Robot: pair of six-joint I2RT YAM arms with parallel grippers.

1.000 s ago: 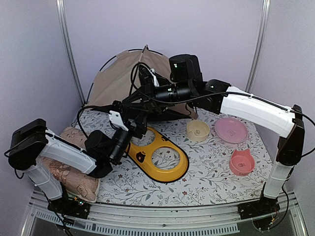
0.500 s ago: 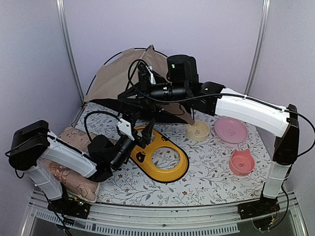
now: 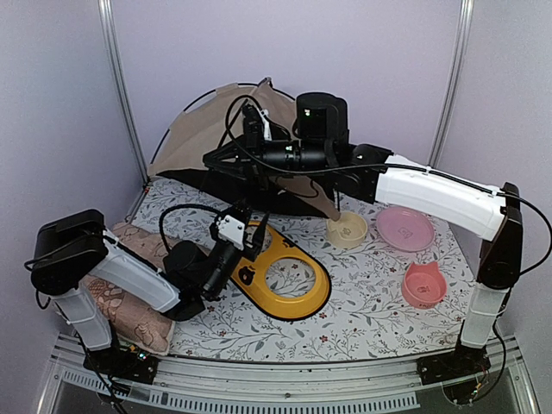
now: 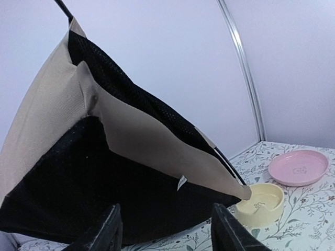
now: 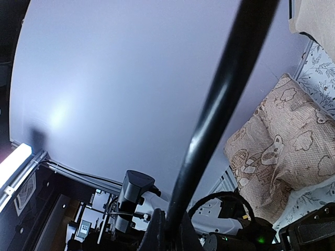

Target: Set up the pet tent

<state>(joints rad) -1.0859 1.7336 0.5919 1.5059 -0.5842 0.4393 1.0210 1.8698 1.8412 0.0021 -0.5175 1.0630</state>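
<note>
Right gripper (image 5: 167,234) pinched tight on black pole (image 5: 217,104), left gripper (image 4: 166,230) spread wide and empty, pet tent (image 4: 146,137) just ahead

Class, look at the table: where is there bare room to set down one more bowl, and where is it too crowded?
Bare mat lies along the near edge, between the yellow tray and the pink cat-ear bowl. The back left is crowded: pet tent, cushion, left arm and right arm.
</note>
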